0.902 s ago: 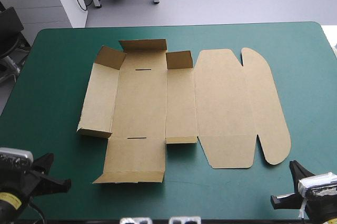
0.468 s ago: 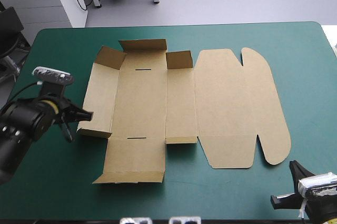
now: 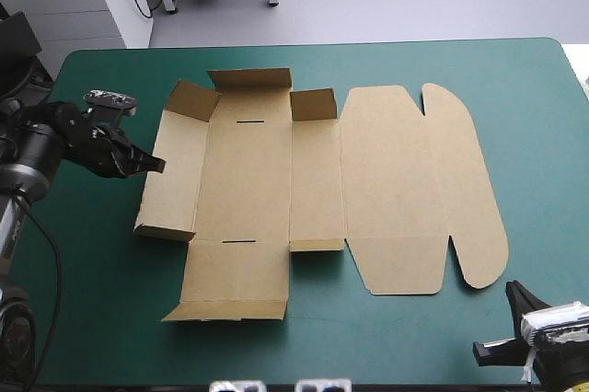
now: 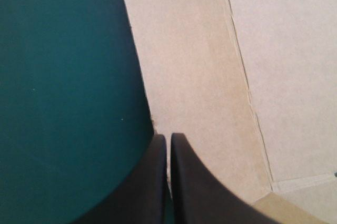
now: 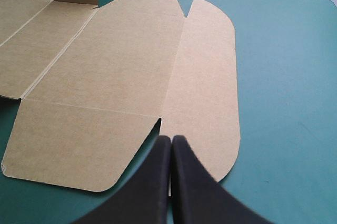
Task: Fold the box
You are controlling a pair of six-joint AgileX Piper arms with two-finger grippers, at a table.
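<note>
I have the box [image 3: 313, 180] lying opened out across the middle of the bench [image 3: 92, 300], mostly flat on the teal-green cover; only the far end flap [image 3: 248, 79] and the two small corner flaps beside it stand up. My left claw [image 4: 167, 139] is pressed together with nothing between its fingers, and its tip sits right at the outer edge of the left side panel [image 3: 175, 176], roughly halfway along it, well above the cover. My right claw [image 5: 171, 140] is pressed together too, empty, parked near the bench's near right corner and pointing at the rounded lid flap [image 5: 210, 77], well apart from the work.

I judge the step in hand to be raising that left side panel into a wall. To do it well, I want the tip to slide under the panel's edge rather than shove it; a push along the cover would likely skate the whole sheet toward the right. Lifting from mid-length should let the panel hinge evenly on its crease [image 4: 242, 77]; if the sheet creeps, I would bring the right claw onto the base to pin it.
</note>
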